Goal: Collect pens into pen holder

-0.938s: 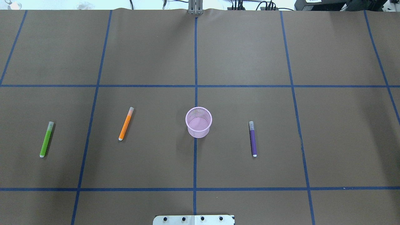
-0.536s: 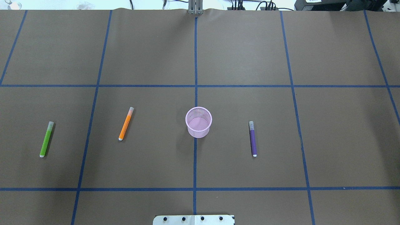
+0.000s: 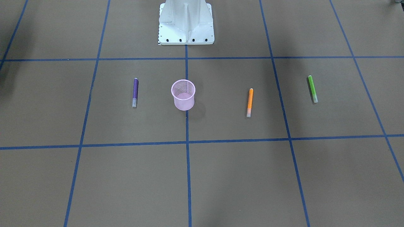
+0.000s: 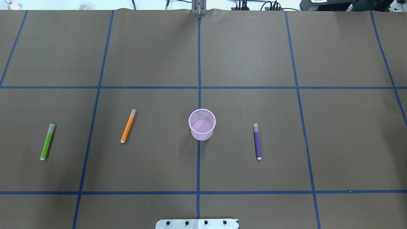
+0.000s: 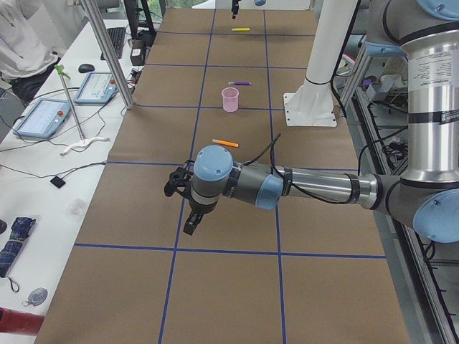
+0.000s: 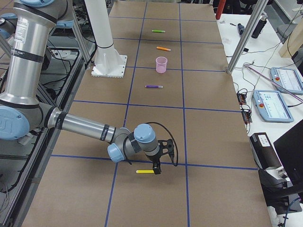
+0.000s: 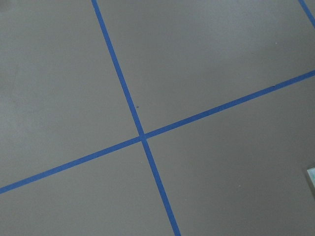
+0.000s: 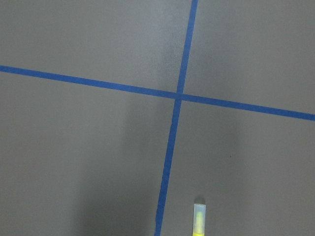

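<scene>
The right claw hangs low over the table, and the yellow pen lies flat just beside its tips, on the side the right arm reaches in from. The pen's long axis points almost straight at the claw, across the table's length. In the right wrist camera only its pale cap end shows, cut off by the bottom edge, beside a blue tape line. This pen looks like the right arm's to take, since the left claw is at the far opposite end. The pen cup stands well away from the right claw, and the purple pen lies between them. The left claw points down at bare paper, and the orange pen lies beyond it toward the cup. The green pen should be nearest that claw, but in the side view it is probably hidden behind the left arm. Both claws appear only in the side cameras, but the right one is wide open and neither holds anything; I cannot tell how far the left one is parted.
</scene>
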`<state>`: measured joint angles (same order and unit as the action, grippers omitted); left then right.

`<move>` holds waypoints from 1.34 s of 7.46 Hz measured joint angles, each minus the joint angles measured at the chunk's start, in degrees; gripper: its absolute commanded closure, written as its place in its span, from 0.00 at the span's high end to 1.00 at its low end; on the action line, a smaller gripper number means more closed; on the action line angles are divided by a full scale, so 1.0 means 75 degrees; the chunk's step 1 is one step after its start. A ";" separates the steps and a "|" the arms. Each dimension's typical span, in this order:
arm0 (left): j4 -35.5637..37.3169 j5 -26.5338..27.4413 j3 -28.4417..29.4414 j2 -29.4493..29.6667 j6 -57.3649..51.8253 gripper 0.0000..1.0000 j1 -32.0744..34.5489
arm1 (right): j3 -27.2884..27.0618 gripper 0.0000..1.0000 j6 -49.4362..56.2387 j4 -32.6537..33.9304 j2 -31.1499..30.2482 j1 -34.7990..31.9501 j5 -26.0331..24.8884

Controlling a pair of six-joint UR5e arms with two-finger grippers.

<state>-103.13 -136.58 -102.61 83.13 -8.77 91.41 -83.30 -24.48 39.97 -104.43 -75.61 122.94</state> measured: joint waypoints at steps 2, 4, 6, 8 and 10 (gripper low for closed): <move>-0.0116 -0.0001 0.0013 0.0002 0.0007 1.00 -0.0008 | 0.0967 0.73 -0.0869 -0.1456 0.0112 0.0610 -0.0391; -0.0153 -0.0001 0.0017 0.0002 0.0002 1.00 -0.0019 | 0.1188 0.52 -0.1105 -0.1772 0.0121 0.0723 -0.0434; -0.0158 0.0007 0.0018 0.0002 -0.0002 1.00 -0.0027 | 0.1215 0.52 -0.1152 -0.1806 0.0107 0.0728 -0.0432; -0.0159 0.0005 0.0018 0.0002 -0.0003 1.00 -0.0033 | 0.1234 0.51 -0.1124 -0.1795 0.0062 0.0737 -0.0428; -0.0159 0.0010 0.0022 0.0002 -0.0003 1.00 -0.0035 | 0.1279 0.46 -0.1089 -0.1791 0.0042 0.0741 -0.0423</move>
<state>-104.33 -136.50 -102.45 83.14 -8.79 91.15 -73.70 -32.65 26.54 -104.11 -70.05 119.77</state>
